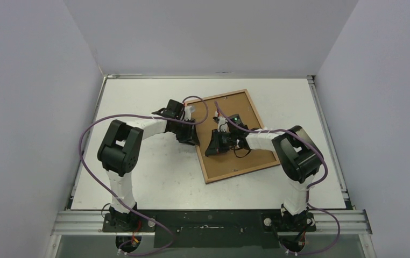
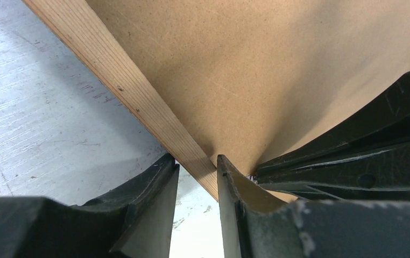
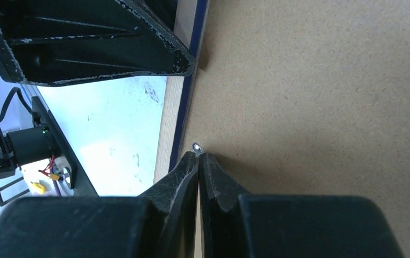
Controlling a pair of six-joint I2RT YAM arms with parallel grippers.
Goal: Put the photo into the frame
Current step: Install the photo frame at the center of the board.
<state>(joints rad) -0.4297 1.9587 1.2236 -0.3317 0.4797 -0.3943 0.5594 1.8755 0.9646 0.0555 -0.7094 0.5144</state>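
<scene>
Looking down from the top view: frame [image 1: 230, 165] flat on the white worktop [image 1: 149, 177], wood-brown back up, turned askew, right of centre. Broad open worktop to its left and lower left; less room on the right, toward the edge rail [image 1: 326, 134]. Upper corner near the far edge. Grey walls [image 1: 30, 107] on three sides. Both arms bent in over the frame's left long edge, close together there.

Seen from the left wrist: left tool [image 2: 196, 164] straddling the frame's wooden rim, jaws apart, one finger [image 2: 154, 199] on the worktop side, the other over the backing board [image 2: 256, 70]. Cannot tell whether pinching the rim or merely bracketing it.

Seen from the right wrist: right tool [image 3: 198, 158] closed, tips pressed together at the backing board's left edge in that picture, just beneath a small metal tab [image 3: 196, 146]. Also a thin navy strip between rim and board, too fine to make out from above. Each tool dark and close in the other's wrist picture. Only from above: the frame's whole outline, its skew, and the free worktop around it.
</scene>
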